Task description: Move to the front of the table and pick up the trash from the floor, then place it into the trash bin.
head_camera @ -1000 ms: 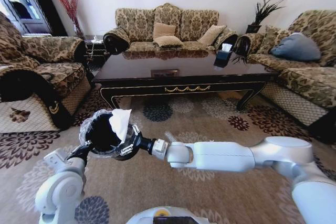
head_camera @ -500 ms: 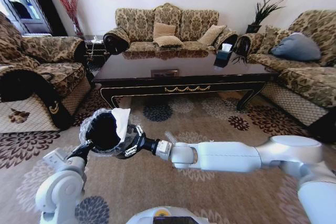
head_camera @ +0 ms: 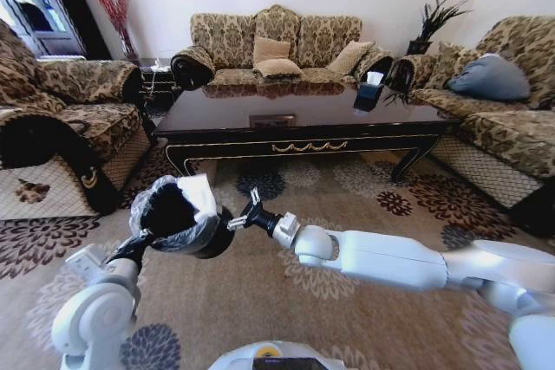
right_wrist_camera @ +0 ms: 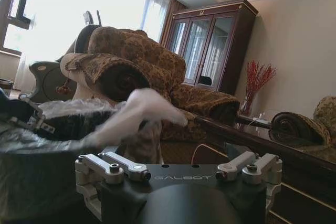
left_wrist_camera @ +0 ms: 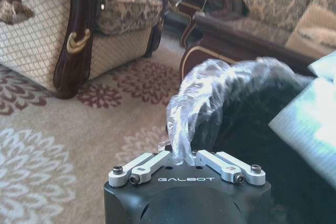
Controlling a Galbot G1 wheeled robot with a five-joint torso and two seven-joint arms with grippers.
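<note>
Head view is showing the trash bin point(head_camera: 178, 221), a small round black bucket, hanging tilted above the patterned carpet point(head_camera: 347, 188) in front of the robot, its mouth turned up and toward the camera. A clear, whitish liner point(head_camera: 147, 205) is folding over its rim, and a piece of crumpled white paper point(head_camera: 201, 192) is sitting at the rim on the bin's right side, partly inside the dark opening. What else lies inside is too dark to tell.

Left pincer point(left_wrist_camera: 181, 162) is gripping the bin at its edge, fingers closed down on the bunched plastic liner; in the head view that pincer point(head_camera: 139, 244) is sitting just under the bin's lower left side. Right pincer point(head_camera: 244, 210) is hovering just beside the bin's right side, fingers spread apart and holding nothing; from its own wrist camera the fingers point(right_wrist_camera: 113, 167) are standing wide, with the white paper point(right_wrist_camera: 136, 114) and the bin point(right_wrist_camera: 37, 161) close ahead.

Behind all this the worktop point(head_camera: 303, 119), long, low and glossy dark brown, is standing well apart, gold scrollwork on its front apron.
</note>
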